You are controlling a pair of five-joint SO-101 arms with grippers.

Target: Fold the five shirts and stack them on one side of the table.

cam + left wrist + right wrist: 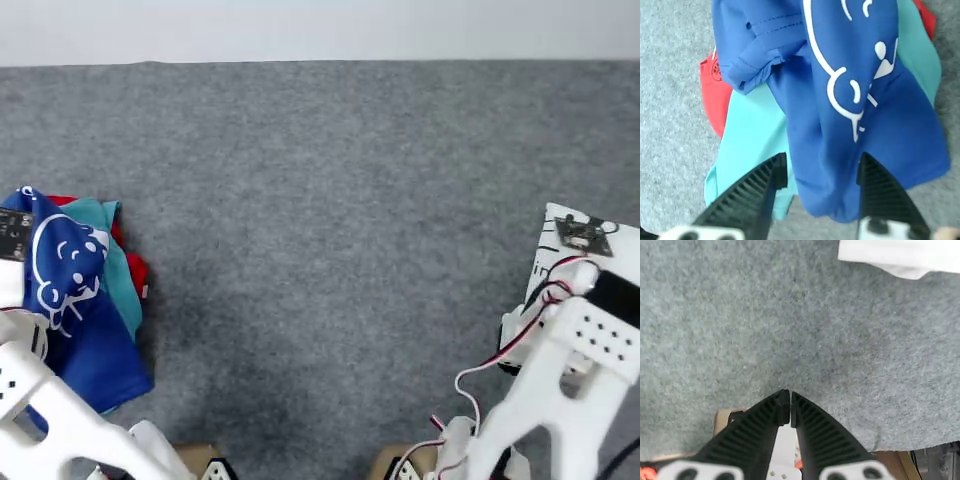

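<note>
Left claw: mine (pixel 822 165) hangs released, jaws spread wide with nothing between them, just above the blue shirt (pixel 900 130).
Right claw: mine (pixel 790 401) is clenched, the two tips pressed together on nothing, hovering over bare grey felt.
Blue shirt: top of the pile, white line drawing facing up. It is loosely laid rather than flat, with one hemmed part bunched and turned over on itself. In the high view it (pixel 85 320) sits at the left edge of the surface, partly under my left arm (pixel 50 410).
Teal shirt: directly under the blue one, sticking out along one side (pixel 752 135) and past the blue one's far-side edge in the high view (pixel 115 250).
Red shirt: lowest one I can see in the pile, only a corner (pixel 712 95) and a thin strip (pixel 135 270) peeking from beneath the teal.
White shirt: well apart from the pile, at the right edge of the surface (pixel 548 240), partly under my right arm (pixel 570 370). An edge of it (pixel 900 255) lies near my right claw, not touching it.
Surface: grey felt (pixel 330 220), with the pile on the left and the white shirt on the right.
</note>
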